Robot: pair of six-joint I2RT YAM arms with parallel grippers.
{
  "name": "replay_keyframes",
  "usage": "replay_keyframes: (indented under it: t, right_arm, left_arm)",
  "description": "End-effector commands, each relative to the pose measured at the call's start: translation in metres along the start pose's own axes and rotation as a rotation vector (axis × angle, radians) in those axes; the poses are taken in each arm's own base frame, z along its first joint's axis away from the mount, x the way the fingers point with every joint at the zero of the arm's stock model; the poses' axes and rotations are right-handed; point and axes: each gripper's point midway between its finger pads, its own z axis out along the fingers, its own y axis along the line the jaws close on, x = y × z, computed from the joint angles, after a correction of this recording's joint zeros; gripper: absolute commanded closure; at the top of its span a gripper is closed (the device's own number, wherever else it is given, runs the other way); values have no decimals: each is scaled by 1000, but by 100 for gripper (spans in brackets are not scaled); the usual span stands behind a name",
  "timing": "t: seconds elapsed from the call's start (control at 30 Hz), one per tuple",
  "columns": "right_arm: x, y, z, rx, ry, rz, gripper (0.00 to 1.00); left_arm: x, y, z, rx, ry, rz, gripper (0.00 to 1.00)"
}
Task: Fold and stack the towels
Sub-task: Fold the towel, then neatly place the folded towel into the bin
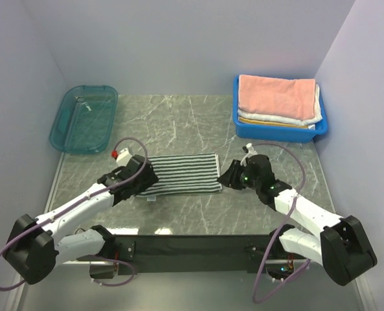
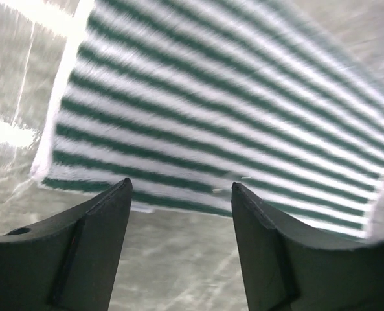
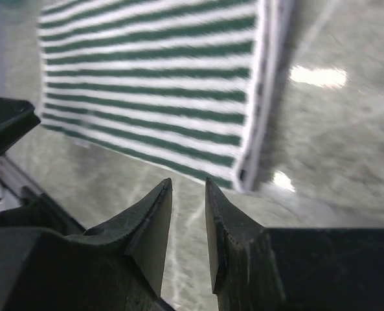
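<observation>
Found striped towel lying folded flat, middle of table. Saw left gripper released over its left end, jaws wide apart, nothing between. Saw right gripper just off its right edge, jaws barely parted, grasping nothing. Spotted salmon pink towel topping other folded towels in blue bin back right; teal tray back left.
</observation>
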Motion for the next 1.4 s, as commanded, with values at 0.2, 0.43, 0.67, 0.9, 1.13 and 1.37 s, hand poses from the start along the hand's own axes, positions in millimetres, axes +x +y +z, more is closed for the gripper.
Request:
replay_keyframes:
  t: [0.2,0.43,0.67,0.9,1.13,1.37]
  right_arm:
    - [1,21,21,-120,44,51,65]
    - [26,-23,36,-7,83,148,66]
    - [2,-12,22,-5,17,59,66]
    - [-55,32,22,-75,-53,-35,66]
    - [-94,44,64,-78,-71,-29,66]
    - [-89,-11,115,57,-52,68,65]
  left_arm:
    - [-34,26,17,-85,-62,-42,40]
    - [-17,70,41,-178,-33,-103,46]
    - [-19,81,40,-212,-30,-109,44]
    - [-66,48,5,-163,-125,-60,34]
    - [-88,5,-20,-17,-157,25,8]
    - [-60,-36,-20,73,-100,207,1]
